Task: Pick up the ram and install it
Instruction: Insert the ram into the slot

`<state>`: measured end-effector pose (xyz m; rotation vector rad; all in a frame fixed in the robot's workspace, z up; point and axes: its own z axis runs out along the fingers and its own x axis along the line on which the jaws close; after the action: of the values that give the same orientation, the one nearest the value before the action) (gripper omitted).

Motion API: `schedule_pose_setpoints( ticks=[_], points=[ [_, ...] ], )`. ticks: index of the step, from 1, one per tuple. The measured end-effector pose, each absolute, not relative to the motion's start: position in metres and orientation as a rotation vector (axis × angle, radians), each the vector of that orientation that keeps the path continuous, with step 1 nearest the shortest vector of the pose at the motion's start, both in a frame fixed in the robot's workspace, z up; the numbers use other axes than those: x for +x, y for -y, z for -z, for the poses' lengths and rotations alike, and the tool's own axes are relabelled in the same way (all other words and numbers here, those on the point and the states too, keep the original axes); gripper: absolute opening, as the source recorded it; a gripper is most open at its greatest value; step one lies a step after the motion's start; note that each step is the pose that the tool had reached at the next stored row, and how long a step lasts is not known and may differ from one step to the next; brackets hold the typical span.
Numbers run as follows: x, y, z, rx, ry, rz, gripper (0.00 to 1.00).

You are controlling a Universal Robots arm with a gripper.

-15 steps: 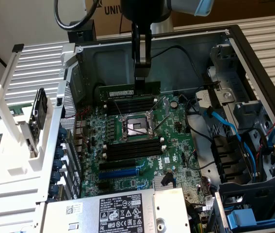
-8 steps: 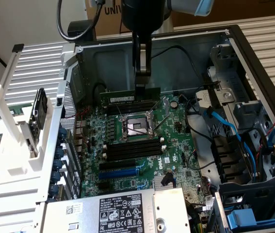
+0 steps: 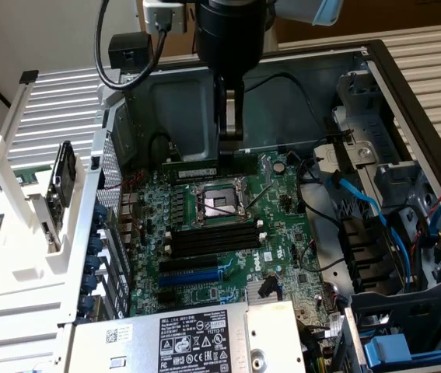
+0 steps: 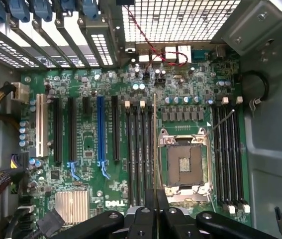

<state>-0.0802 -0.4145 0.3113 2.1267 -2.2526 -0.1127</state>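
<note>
Upper centre, exterior view: gripper (image 3: 232, 142) grasps the ram (image 3: 193, 169) — edge level, CPU socket (image 3: 218, 203) just below in frame, case wall (image 3: 181, 101) near.

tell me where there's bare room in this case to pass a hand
Bare grey case panel beside the outer memory slots, past the gripper holding the ram. Crowded: the motherboard itself and the blue cables by the drive cage.

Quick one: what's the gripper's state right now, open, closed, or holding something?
Gripper: closed, holding the ram by one end.
</note>
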Motion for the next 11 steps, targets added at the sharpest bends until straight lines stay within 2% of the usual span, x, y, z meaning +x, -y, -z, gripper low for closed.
schedule_pose_setpoints(
  ticks=[11],
  points=[
    [-0.080,0.420,-0.289,2.128,2.254,0.111,0.12]
  ],
)
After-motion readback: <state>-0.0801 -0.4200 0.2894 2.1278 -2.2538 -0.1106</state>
